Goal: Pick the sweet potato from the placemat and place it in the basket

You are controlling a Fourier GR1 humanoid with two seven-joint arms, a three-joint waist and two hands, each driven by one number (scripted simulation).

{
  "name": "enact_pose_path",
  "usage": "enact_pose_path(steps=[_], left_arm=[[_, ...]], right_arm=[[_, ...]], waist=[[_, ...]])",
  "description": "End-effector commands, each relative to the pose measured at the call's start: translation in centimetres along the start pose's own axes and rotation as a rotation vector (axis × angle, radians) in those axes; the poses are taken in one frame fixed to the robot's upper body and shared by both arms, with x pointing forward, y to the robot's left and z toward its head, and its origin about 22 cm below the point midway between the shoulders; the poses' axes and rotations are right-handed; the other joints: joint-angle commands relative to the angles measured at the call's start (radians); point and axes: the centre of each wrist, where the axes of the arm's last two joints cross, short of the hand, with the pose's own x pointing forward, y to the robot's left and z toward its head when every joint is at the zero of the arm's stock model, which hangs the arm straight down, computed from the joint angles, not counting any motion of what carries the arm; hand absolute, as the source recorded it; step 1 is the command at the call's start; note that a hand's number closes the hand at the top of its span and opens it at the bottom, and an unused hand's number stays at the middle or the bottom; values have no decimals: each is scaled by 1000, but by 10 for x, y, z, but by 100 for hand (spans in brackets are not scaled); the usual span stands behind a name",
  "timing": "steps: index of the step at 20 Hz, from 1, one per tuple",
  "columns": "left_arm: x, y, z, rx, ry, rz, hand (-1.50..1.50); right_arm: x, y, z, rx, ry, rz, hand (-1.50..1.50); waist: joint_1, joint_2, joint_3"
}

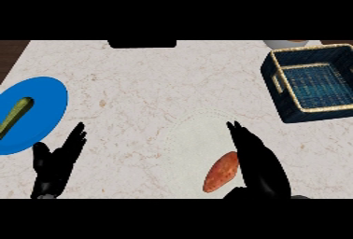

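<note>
The sweet potato (221, 172) lies on the pale round placemat (196, 133), in its lower right part, low on the surface (151, 84) and close to the robot. The right hand (257, 161) is by far the nearer one: it stands just right of the potato, straight fingers (238, 133) pointing away from the robot, the palm's edge alongside the potato's right flank and seemingly touching it, though contact cannot be made out where black hand meets orange skin. So the potato lies to the left of those fingers, on the thumb side as far as can be judged. Its long axis runs on a slant, the broader upper end toward the upper right under the hand, the narrower end toward the lower left; that axis runs at a steep angle to the line of the fingers, so a grasp would likely need the hand to turn or curl across the potato rather than along it. The fingers are released, holding nothing. The left hand (56, 161) rests well apart at the lower left, open, fingers up, beside a blue plate (48, 100) carrying a green vegetable (15, 114). The basket (312, 84), dark blue with a straw-coloured rim, sits at the upper right, well beyond the right hand, so the carry would go forward and rightward.
</note>
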Motion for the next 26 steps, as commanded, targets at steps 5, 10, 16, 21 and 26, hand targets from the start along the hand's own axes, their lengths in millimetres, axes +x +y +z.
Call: enact_pose_path(steps=[5, 10, 16, 21, 26], left_arm=[[-27, -6, 2, 10, 174, -5, 0], [-37, -6, 11, 20, 173, 2, 0], [-30, -4, 2, 18, 173, -6, 0], [-32, -3, 1, -1, 176, -10, 0], [-31, 18, 11, 17, 173, -15, 0]], right_arm=[[-1, 22, -15, 97, 193, 50, -150], [-5, 35, -18, 97, 208, 52, -150], [4, 44, -26, 78, 198, 22, -150], [-2, 42, -26, 82, 190, 32, -150], [9, 39, -33, 57, 128, 104, 150]], waist=[[1, 14, -15], [3, 12, -15], [2, 14, -15], [0, 13, -15], [11, 13, -15]])
